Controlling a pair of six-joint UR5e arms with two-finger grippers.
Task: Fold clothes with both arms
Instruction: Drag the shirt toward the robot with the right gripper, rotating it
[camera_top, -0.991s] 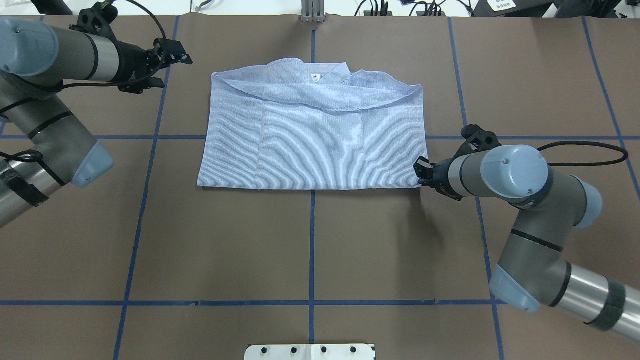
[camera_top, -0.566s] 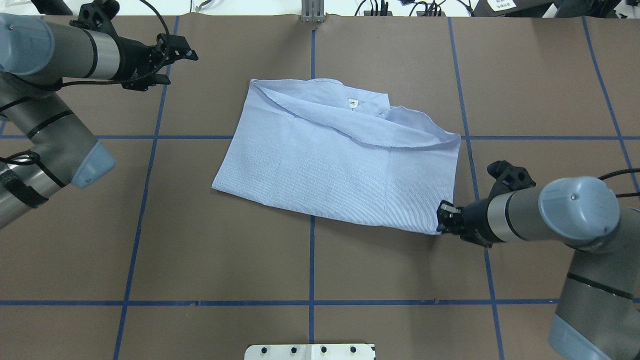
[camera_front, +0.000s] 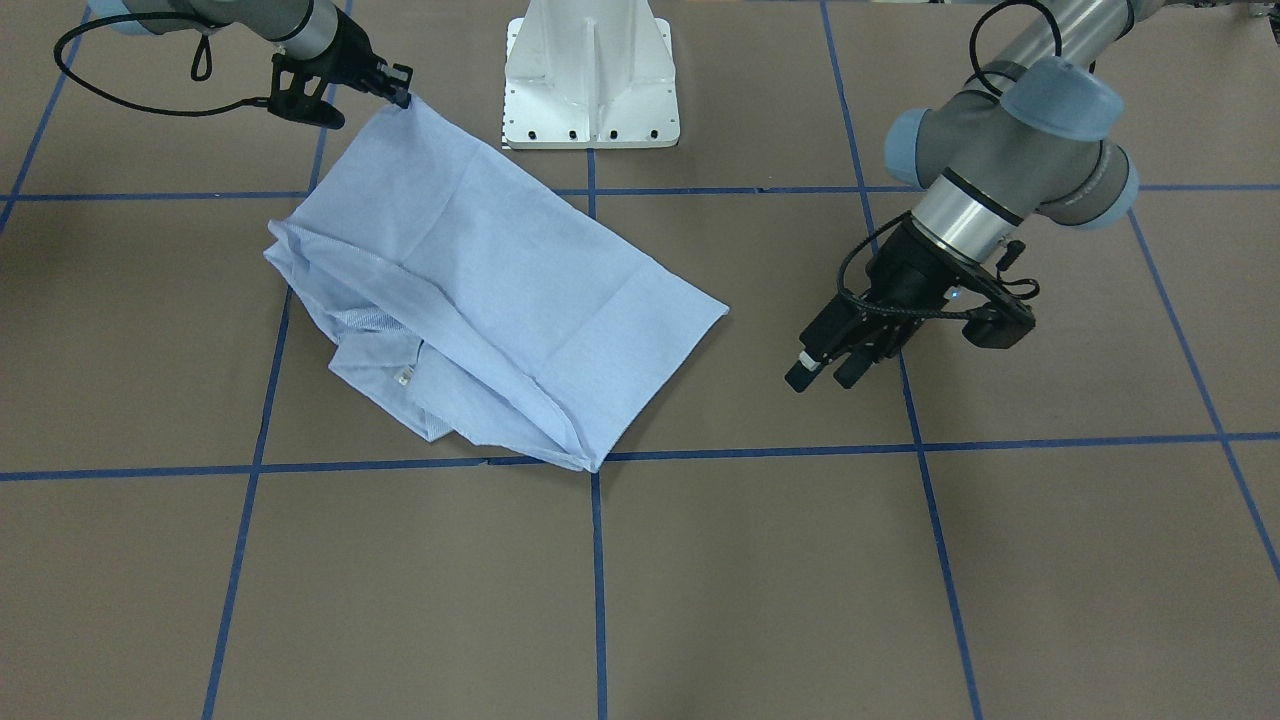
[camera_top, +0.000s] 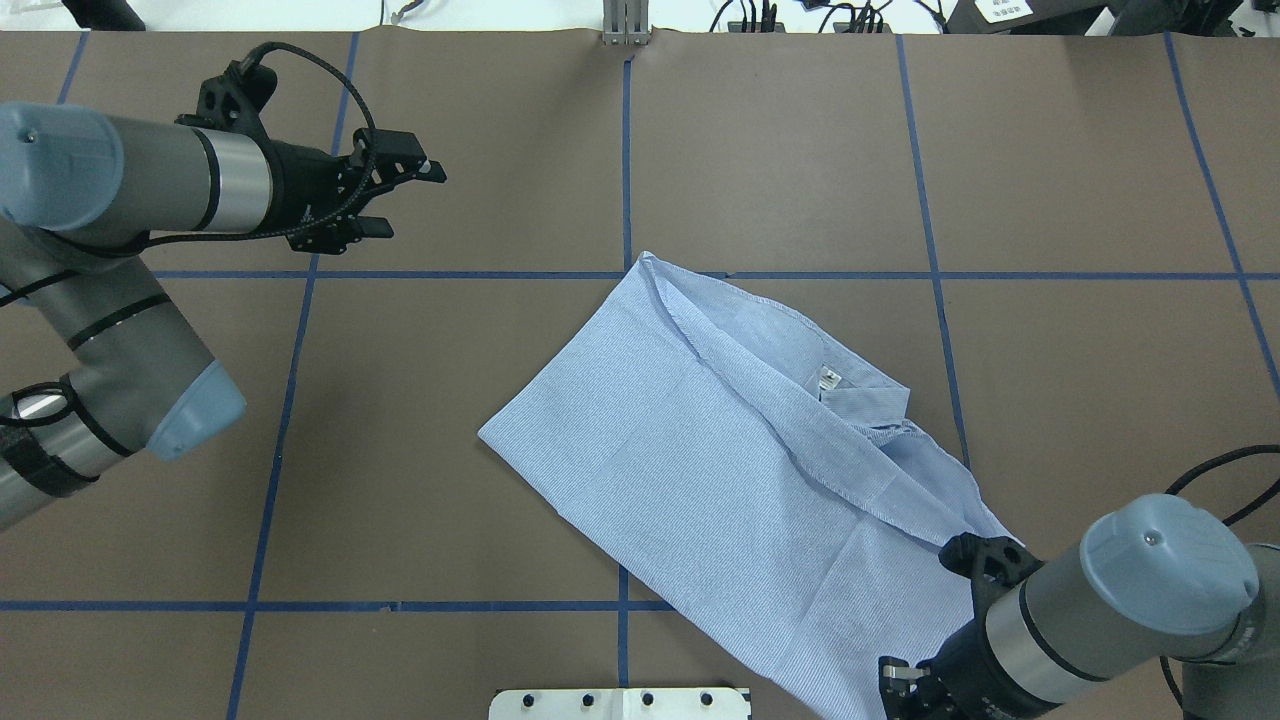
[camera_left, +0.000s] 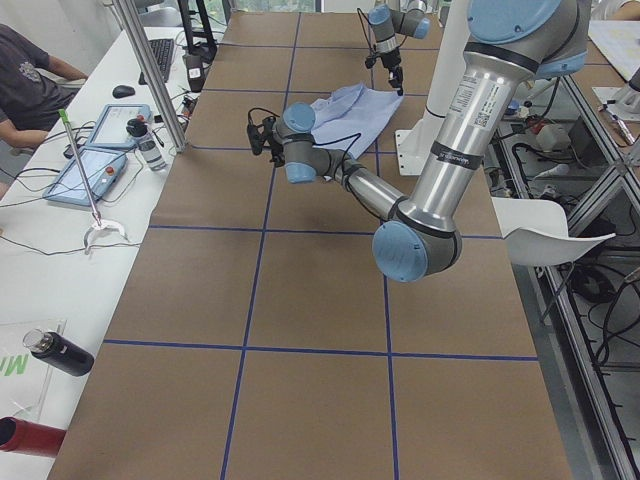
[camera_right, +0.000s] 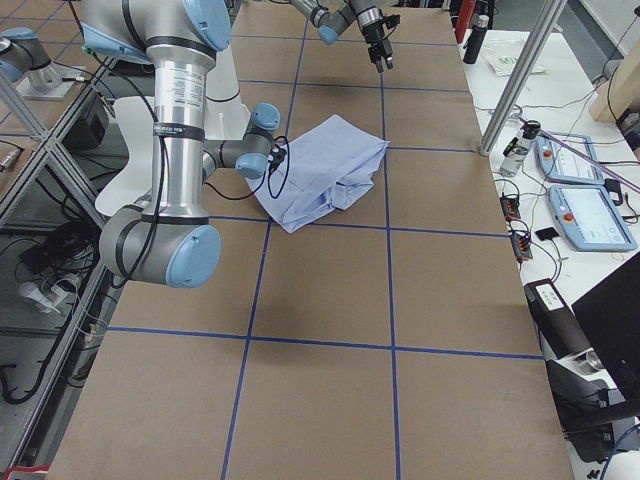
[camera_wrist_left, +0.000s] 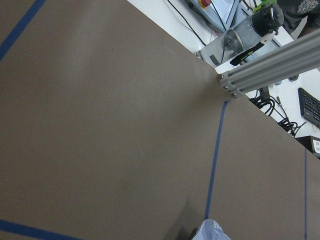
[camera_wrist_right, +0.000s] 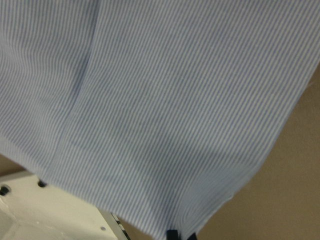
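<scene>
The bench is covered in brown paper marked off by blue tape lines. The left arm reaches over its far left part, and the right arm comes in low at the near right corner. The folded striped shirt lies slantwise on the robot's right half of the bench. It runs from the middle tape crossing back toward the white pedestal base, with its collar side turned to the right. The right gripper is clenched on the shirt's near corner, just beside the base. The rest of the cloth rests flat on the paper. The left gripper hangs released and holds nothing. Its fingers are spread above bare paper, well apart from the shirt. A small white neck label shows inside the collar.
</scene>
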